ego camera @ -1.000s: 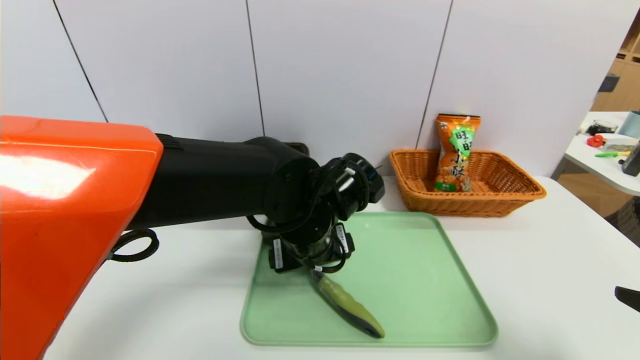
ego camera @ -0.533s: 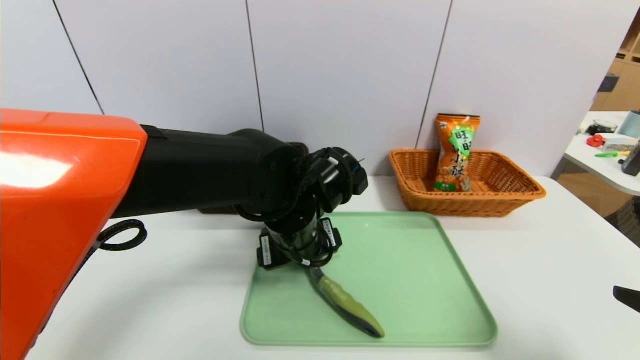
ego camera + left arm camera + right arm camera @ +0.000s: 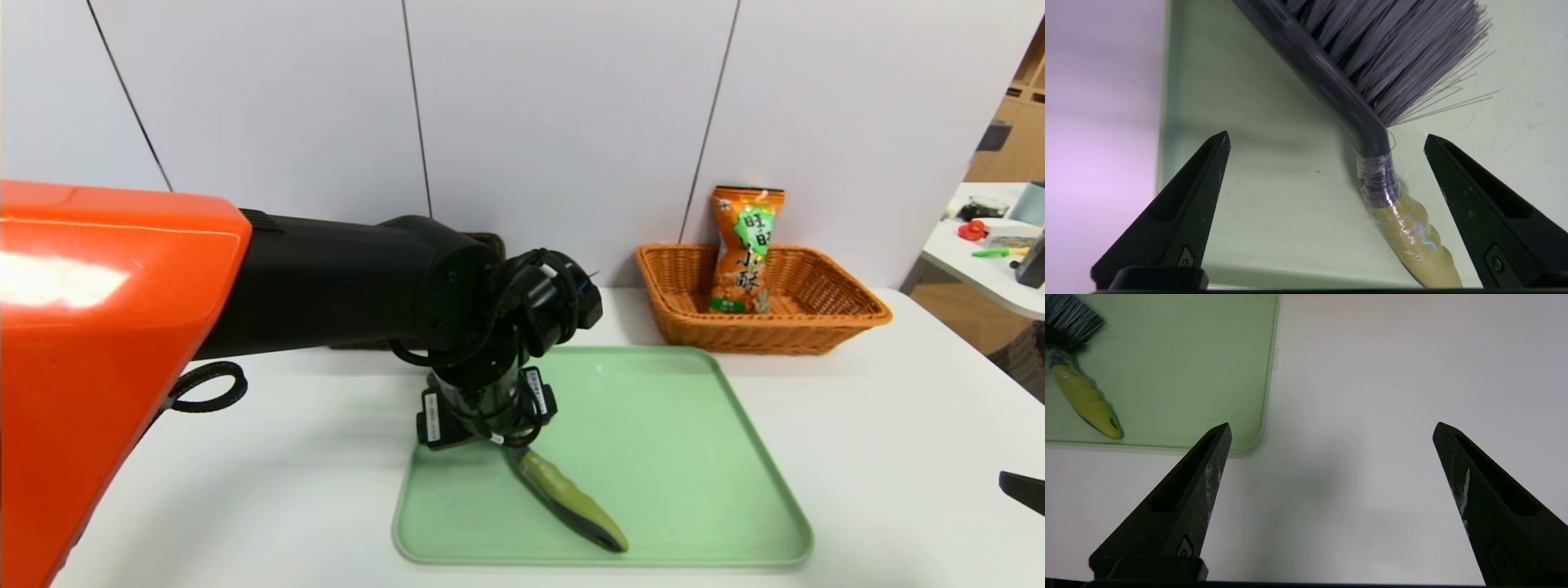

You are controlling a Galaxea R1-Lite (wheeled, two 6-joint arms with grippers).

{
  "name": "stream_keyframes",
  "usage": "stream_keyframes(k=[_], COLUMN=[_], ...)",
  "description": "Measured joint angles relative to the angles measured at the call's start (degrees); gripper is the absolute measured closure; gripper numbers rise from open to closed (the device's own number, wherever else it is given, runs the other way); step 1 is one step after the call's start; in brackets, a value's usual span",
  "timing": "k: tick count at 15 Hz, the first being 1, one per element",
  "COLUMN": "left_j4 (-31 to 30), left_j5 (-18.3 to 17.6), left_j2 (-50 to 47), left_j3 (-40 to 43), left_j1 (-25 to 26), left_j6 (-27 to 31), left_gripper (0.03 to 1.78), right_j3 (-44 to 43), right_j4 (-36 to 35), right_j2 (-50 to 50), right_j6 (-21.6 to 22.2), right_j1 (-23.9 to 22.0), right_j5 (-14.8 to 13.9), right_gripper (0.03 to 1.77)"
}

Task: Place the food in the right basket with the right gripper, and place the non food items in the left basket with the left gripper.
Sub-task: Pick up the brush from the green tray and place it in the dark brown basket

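head view: one flat mint-green plastic tray (image 3: 694, 457), rounded corners w/ a low lip, sits on a smooth white table (image 3: 898, 425). on the tray lies one brush (image 3: 571, 498), a non-food item: olive-green contoured handle w/ dark grey backing, running diagonally toward the tray's near edge, bristle end hidden under the arm. left gripper (image 3: 482, 408), bulky black w/ white barcode stickers and looped cables, points steeply down over the tray's left part, right above the brush head.

left wrist view: left gripper (image 3: 1327, 141) has its 2 pointed black fingers (image 3: 1208, 171) spread wide, nothing between them touching; the brush (image 3: 1372, 134) neck sits in the gap, nearer one finger. grey bristles fan out stiff and thin, a few stray hairs; handle's glossy, wrapped in clear film, yellow-green w/ ridges.

one orange-tan wicker basket (image 3: 849, 314), shallow, flared woven rim, stands behind the tray at the right by the wall. in it, one orange snack bag (image 3: 743, 245), crinkly foil w/ crimped top, green patch, black chinese characters, standing upright, leaning on the back rim. dark brown basket (image 3: 490, 241): only a sliver shows behind the left arm.

right wrist view: right gripper (image 3: 1331, 430), 2 slim black scuffed fingers spread apart, empty, above bare table beside the tray's corner (image 3: 1249, 433), well apart from the brush (image 3: 1081, 396).
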Motion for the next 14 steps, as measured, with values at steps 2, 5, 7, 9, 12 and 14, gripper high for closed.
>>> stream_keyframes(k=[2,5,7,9,12,14], left_j4=[0.0,0.0,0.0,0.0,0.0,-0.2], left_j5=[0.0,-0.1,-0.1,-0.1,-0.1,-0.1], left_j2=[0.2,0.6,0.9,1.0,1.3,1.5], left_j3=[0.0,-0.4,-0.3,0.0,-0.2,-0.4], left_j1=[-0.2,-0.4,-0.7,-0.7,-0.7,-0.7], left_j6=[0.0,0.0,-0.1,-0.2,-0.2,-0.2], left_gripper=[0.12,0.12,0.12,0.12,0.12,0.12], right_j3=[0.0,0.1,0.1,0.0,0.0,0.0], right_j4=[0.0,0.0,0.0,-0.1,-0.1,-0.1], right_j2=[0.1,0.1,0.1,0.1,0.2,0.2], right_j6=[0.0,0.0,0.1,0.1,0.0,0.0], right_j1=[0.0,0.0,0.0,0.0,0.0,0.0], right_j5=[0.0,0.0,0.0,0.0,0.1,0.0], right_gripper=[0.1,0.1,0.1,0.1,0.1,0.1])
